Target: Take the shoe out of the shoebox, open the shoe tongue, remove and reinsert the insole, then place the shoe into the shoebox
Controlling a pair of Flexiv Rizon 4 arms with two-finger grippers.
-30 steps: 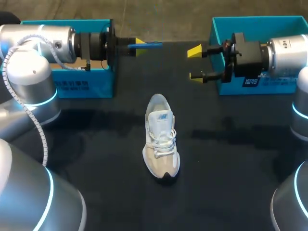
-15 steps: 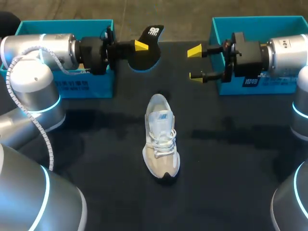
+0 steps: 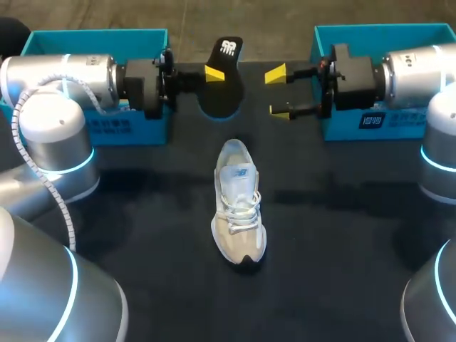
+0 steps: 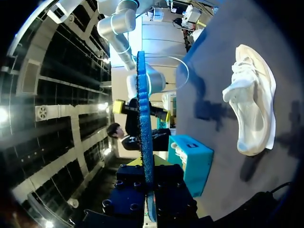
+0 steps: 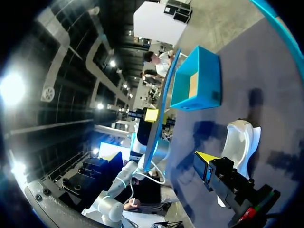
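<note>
The dark bench point(image 3: 342, 271) is lit evenly and moderately from above in the head view. Soft shadows are cast beside the pale shoe point(image 3: 239, 206), and broad faint bands are laid under the left arm point(image 3: 50, 142) and right arm point(image 3: 427, 78). A cyan glow is given off by the arms' ring lights. In the right wrist view harsh glare is thrown by a ceiling lamp point(image 5: 12, 88). Straight lines are bent toward the rim in both wrist views.

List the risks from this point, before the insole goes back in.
1. The left gripper holds the insole only at one edge, in the air beyond the shoe; it could slip or flop.
2. The right gripper, open, hangs close beside the insole; a handover could collide or miss.
3. Nothing pins the shoe, so reinsertion may shove it.
</note>
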